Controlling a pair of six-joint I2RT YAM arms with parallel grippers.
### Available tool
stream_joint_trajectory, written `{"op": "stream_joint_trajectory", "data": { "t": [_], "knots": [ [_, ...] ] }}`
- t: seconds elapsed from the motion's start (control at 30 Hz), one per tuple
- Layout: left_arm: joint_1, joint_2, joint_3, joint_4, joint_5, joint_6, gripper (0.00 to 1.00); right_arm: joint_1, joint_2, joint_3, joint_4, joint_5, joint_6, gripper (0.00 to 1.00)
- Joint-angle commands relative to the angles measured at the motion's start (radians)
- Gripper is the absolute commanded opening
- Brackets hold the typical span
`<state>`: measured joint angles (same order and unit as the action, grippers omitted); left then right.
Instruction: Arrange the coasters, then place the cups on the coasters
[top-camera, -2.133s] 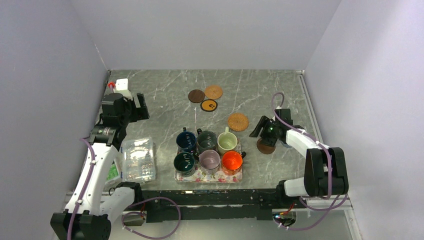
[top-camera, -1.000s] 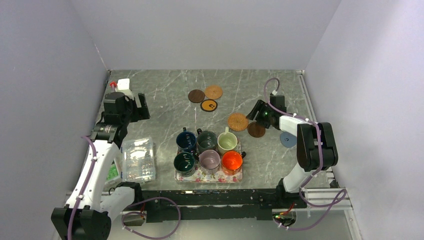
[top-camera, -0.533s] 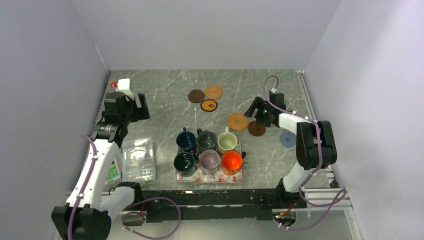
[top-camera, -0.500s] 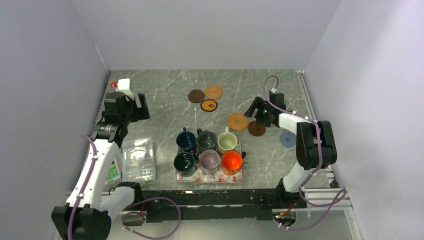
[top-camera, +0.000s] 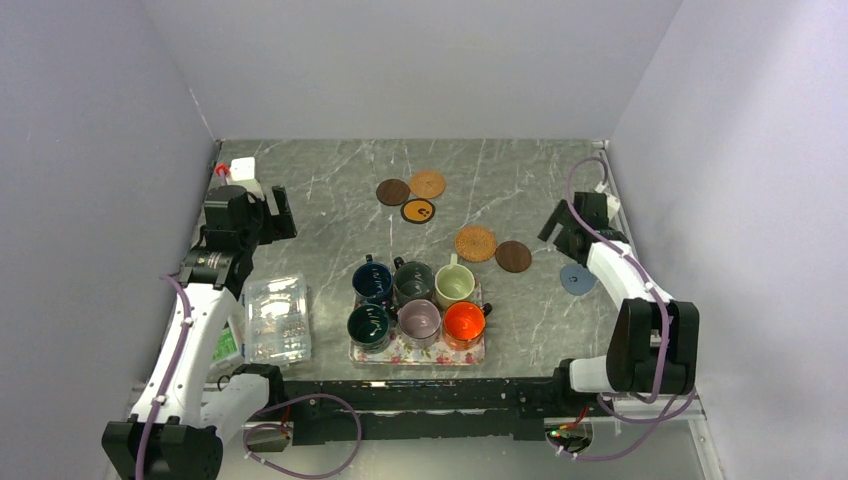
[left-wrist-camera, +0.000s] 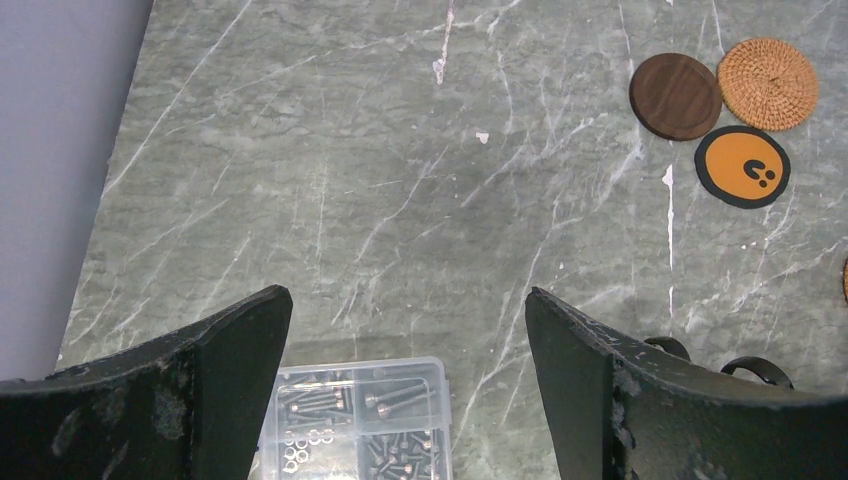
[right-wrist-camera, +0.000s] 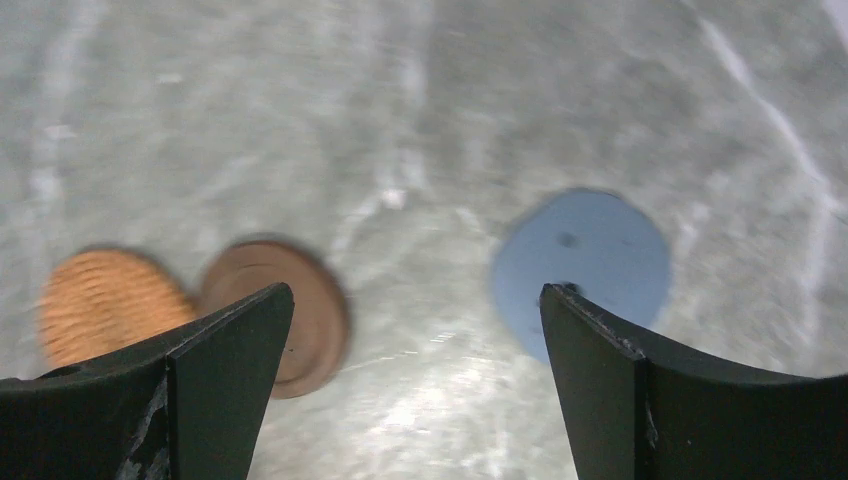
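Cups (top-camera: 419, 321): all six stand on the floral tray (top-camera: 415, 357), none on a coaster. They are nearer than both sets of fingers, between the two arms.
Clear box (top-camera: 277, 318): just nearer than the left fingers.
Left gripper (left-wrist-camera: 405, 305): fingers wide apart with nothing between them, only table (left-wrist-camera: 350, 180) and the clear box below.
Right gripper (right-wrist-camera: 415, 300): fingers wide apart, holding nothing. Its wrist view is blurred.
Blue-grey coaster (right-wrist-camera: 580, 268): flat on the table under the right fingers, partly hidden behind one of them.
Dark brown coaster (right-wrist-camera: 315, 310): partly hidden behind the other right finger.
Woven coaster (right-wrist-camera: 105, 300): outside that finger, just beside the brown one; whether they touch I cannot tell.
Far coasters (left-wrist-camera: 743, 165): brown, woven and black-and-orange, bunched well ahead of the left fingers and off to one side.
Stage: arranging looks unfinished, and the blue-grey disc seems the likely next pick.
Risk, pickup: the discs lie thin and flat. A shallow or off-centre descent could scrape the table or skid the disc away.
Risk, spacing: coasters set too close would crowd the handled cups. A cup landing half on a rim could tip.
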<state>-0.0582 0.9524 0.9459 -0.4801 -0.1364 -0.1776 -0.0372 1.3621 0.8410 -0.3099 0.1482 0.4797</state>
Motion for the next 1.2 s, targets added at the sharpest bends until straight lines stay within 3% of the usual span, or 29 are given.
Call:
{"op": "stream_joint_trajectory", "data": {
  "t": [0.0, 0.3, 1.17],
  "knots": [
    [0.005, -0.025, 0.007, 0.016, 0.003, 0.003, 0.94, -0.081, 0.007, -0.062, -0.1, 0.164, -0.001, 1.0],
    [0.006, -0.039, 0.006, 0.012, 0.0, 0.001, 0.94, -0.177, 0.085, -0.084, -0.103, 0.096, -0.014, 1.0],
    [0.004, -0.042, 0.005, 0.015, 0.007, 0.0, 0.94, -0.174, 0.215, -0.028, -0.129, 0.042, -0.034, 0.99]
  ]
}}
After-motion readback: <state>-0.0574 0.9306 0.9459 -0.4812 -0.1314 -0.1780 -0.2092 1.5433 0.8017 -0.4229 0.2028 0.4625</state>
